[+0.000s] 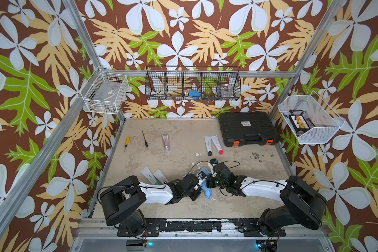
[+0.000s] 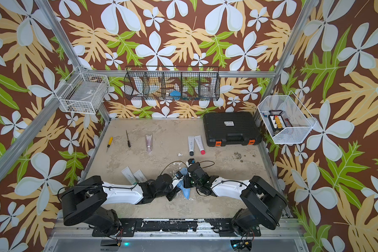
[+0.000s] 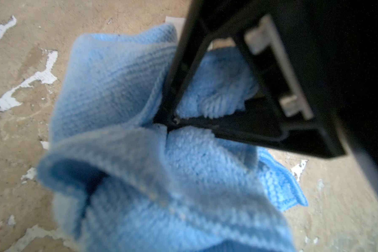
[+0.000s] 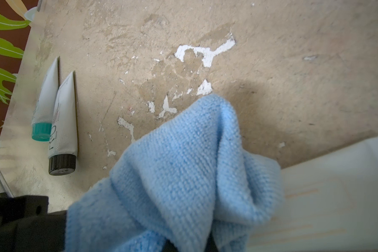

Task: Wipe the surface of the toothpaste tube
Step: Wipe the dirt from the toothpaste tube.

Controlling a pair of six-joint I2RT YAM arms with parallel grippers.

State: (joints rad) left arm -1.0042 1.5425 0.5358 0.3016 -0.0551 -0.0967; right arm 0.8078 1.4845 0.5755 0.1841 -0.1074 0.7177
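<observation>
You see a worn beige tabletop [image 1: 183, 209] with both arms folded inward, so their wrists meet by the middle of its near edge, the edge where the arms are mounted.

Between the wrists hangs a blue cloth [image 1: 207, 191], bunched and draping down toward the tabletop.

The toothpaste tube [image 4: 325, 196] you are to wipe is there too. In the right wrist view it is a pale, blurred slab close beside the cloth. In the left wrist view only a white sliver of its far end shows past the cloth. In both top views the wrists and cloth hide most of it.

The right gripper [image 3: 170, 122] is pressed together, pinching a fold of the cloth at its tips.

The left gripper [image 1: 202, 185] is also closed. The cloth covers its fingers, so the grip is a judgement: the tube runs straight out ahead of it, so it most likely clamps the tube.

What matters for your next stroke:
- **Long axis:** it appears to run outward from the left gripper, crossing in front of the right one.
- **Direction from the cloth:** the tube lies immediately to one side of the cloth-bearing right gripper, which is the arm to move.
- **Contact:** you cannot tell whether the cloth is actually pressing on the tube.

Wiping along that axis, away from the holding jaws, looks the sound choice.
</observation>
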